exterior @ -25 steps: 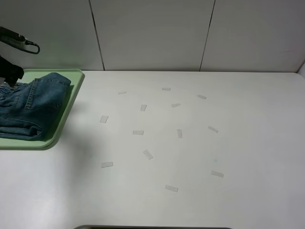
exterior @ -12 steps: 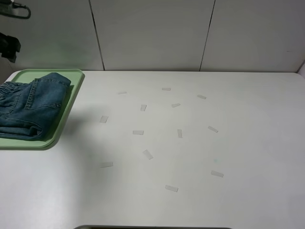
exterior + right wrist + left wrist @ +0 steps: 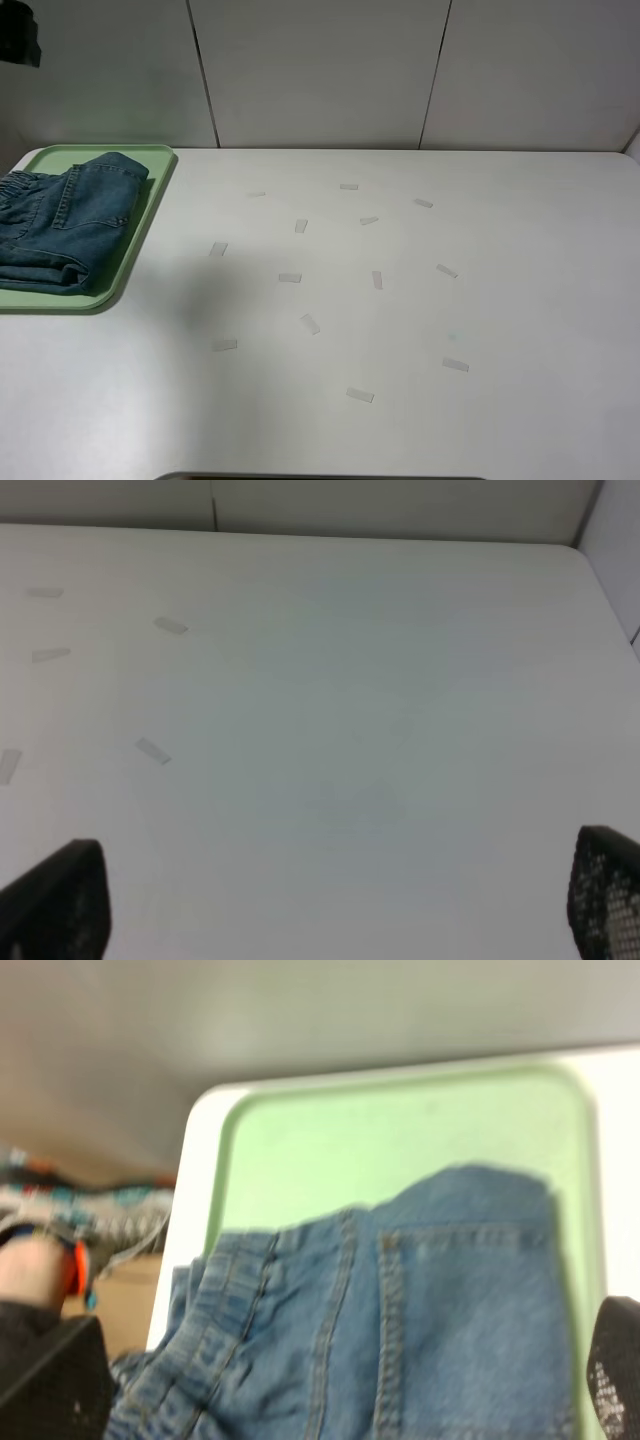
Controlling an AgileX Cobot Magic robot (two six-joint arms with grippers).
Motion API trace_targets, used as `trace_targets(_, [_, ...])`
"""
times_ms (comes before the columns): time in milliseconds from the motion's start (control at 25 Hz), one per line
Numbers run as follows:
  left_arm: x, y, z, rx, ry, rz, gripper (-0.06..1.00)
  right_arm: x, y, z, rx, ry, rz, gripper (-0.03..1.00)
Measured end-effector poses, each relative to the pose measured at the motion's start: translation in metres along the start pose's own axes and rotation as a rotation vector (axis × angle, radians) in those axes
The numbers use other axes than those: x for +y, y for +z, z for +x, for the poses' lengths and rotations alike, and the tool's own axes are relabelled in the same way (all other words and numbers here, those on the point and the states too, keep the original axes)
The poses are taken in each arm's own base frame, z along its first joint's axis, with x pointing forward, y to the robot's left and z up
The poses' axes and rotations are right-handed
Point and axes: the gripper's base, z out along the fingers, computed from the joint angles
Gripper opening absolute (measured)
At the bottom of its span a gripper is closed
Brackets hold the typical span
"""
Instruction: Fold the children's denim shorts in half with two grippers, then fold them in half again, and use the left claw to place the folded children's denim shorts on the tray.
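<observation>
**Q:** Starting at the far left, what is there?

**A:** A pale green tray sits at the left end of the white bench. The children's denim shorts lie on it, folded into a compact stack, waistband toward the left edge and one corner reaching toward the tray's back rim. Judging by that, the placing step looks done.

**Q:** Where is your left end effector?

**A:** My left end effector hangs above the tray, looking down at the shorts and the bare green of the tray beyond them. Its two fingertips show at opposite edges of the wrist view, spread wide, with nothing between them. From the high camera only a dark part of my arm shows in the top left corner, well clear of the denim. I judge it is up there so the stack is not dragged out of its folds.

**Q:** And moving right?

**A:** The middle of the bench carries a scatter of small pale tape strips, flat on the surface, none touching the tray.

**Q:** And the right side?

**A:** My right end effector is out of the high camera's frame. Its own view shows both fingertips far apart over bare bench, gripping nothing. It is kept to its side, I think, because the last step belonged to the left arm alone.
</observation>
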Motion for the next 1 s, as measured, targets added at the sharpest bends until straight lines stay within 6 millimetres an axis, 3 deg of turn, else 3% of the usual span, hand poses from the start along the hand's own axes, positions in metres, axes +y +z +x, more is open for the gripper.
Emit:
trace_targets(200, [0.002,-0.062,0.01,-0.276,-0.01,0.069,0.94,0.0,0.0,0.0,0.0,0.0,0.0,0.69])
trace_targets(360, [0.003,-0.096,0.029,-0.382,-0.055,0.098,0.94,0.0,0.0,0.0,0.0,0.0,0.0,0.69])
trace_targets(840, [0.01,-0.173,0.077,-0.566,-0.223,0.127,0.94,0.0,0.0,0.0,0.0,0.0,0.0,0.69])
trace_targets(1000, [0.012,-0.186,0.093,-0.567,-0.273,0.13,0.94,0.0,0.0,0.0,0.0,0.0,0.0,0.69])
